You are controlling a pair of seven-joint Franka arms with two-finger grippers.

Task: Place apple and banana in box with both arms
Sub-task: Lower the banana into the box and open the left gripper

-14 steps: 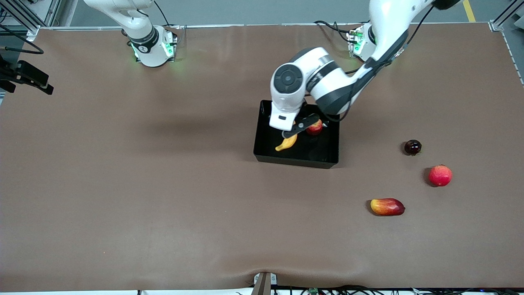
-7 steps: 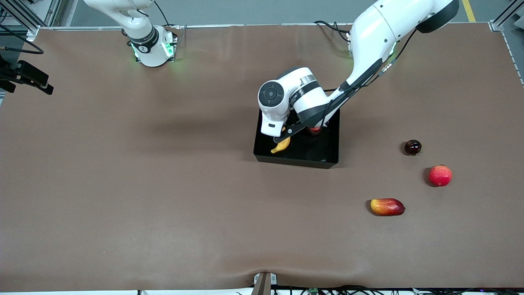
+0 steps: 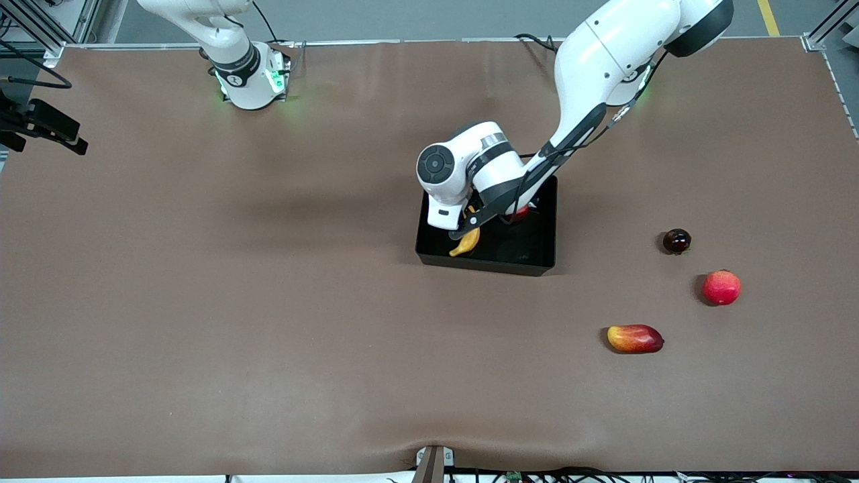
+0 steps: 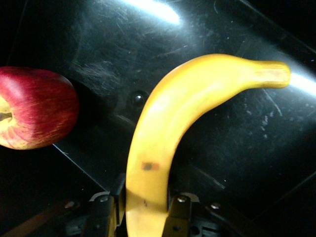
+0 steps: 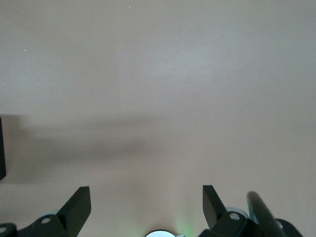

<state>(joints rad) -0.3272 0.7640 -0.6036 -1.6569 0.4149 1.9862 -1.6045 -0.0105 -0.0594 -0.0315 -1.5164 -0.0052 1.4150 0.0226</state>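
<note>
Box (image 3: 537, 258), big and black, sits on the brown bench (image 3: 268, 302) with the banana (image 4: 163, 143) and the red apple (image 4: 34, 108) both inside it, close together but not touching. Reaching down into it, the left gripper (image 4: 143, 219) has its fingers pinched on the banana's end, while the right gripper (image 5: 145, 202) waits over bare bench with its fingers spread wide. Out on the bench toward the left arm's end lie a long red-and-yellow fruit (image 3: 635, 339), a round pink-red fruit (image 3: 722, 287) and a small dark fruit (image 3: 676, 241).
</note>
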